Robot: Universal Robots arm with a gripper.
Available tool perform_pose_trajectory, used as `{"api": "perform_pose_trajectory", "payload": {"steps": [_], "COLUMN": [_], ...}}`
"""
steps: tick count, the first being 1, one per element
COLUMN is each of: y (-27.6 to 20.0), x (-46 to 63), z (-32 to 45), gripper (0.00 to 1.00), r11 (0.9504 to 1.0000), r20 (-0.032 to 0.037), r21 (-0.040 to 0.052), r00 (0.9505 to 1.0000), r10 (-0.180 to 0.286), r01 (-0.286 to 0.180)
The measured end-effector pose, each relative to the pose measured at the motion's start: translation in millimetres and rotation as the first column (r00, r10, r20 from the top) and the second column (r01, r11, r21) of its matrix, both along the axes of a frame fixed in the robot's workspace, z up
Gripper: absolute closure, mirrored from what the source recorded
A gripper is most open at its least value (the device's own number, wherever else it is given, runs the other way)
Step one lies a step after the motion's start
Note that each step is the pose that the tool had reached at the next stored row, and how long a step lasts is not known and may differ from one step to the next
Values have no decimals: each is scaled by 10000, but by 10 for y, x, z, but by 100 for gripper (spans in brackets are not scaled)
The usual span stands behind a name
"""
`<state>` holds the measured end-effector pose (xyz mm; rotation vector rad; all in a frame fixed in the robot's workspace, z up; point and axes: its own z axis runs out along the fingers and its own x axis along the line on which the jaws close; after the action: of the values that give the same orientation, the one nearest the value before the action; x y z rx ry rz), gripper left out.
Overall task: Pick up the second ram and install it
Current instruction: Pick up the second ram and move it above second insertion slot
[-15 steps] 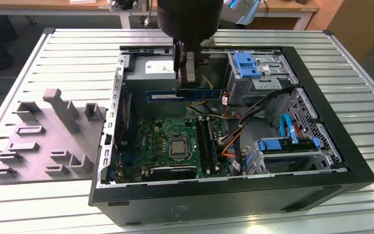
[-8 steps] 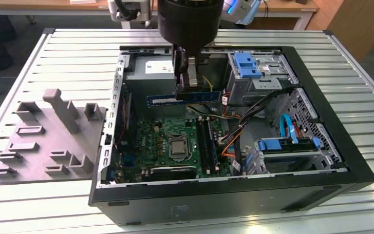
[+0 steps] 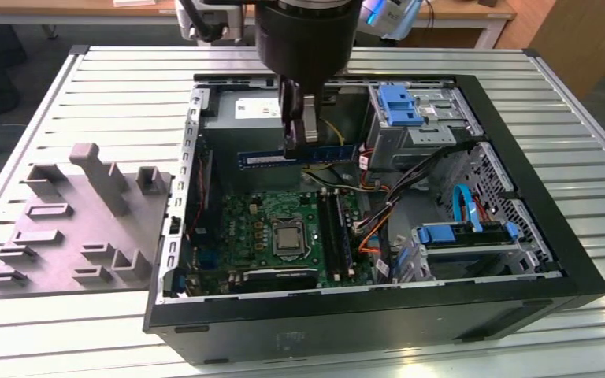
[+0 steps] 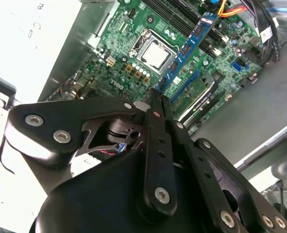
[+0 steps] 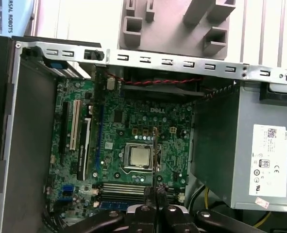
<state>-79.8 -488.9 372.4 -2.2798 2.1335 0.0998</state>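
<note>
Over slatted worktop [image 3: 124, 71], clamped second ram [image 3: 271, 159] between fingers [image 3: 310, 126] above green board [image 3: 250, 228]; seen broadside in exterior view, edge-on in first wrist view.

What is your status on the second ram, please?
Gripper shut on the second ram. Held above the motherboard, not yet seated. No obstruction seen beneath it.

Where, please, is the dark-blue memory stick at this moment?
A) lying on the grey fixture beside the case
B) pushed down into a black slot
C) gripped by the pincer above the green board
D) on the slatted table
C: the pincer is shut on the second ram, holding it in the air above the green board inside the open case.
</note>
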Motion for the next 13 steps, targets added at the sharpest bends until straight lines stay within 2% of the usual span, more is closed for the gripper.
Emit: {"api": "perform_pose_trajectory", "payload": {"steps": [4, 13], "y": [-4, -4], "x": [1, 0], "z": [-51, -165], "gripper": [87, 87], "r11": [9994, 9989], "r20": [-1, -1], "r21": [-1, 1], "r00": [9994, 9989], "r10": [-357, -464], "r01": [357, 464]}}
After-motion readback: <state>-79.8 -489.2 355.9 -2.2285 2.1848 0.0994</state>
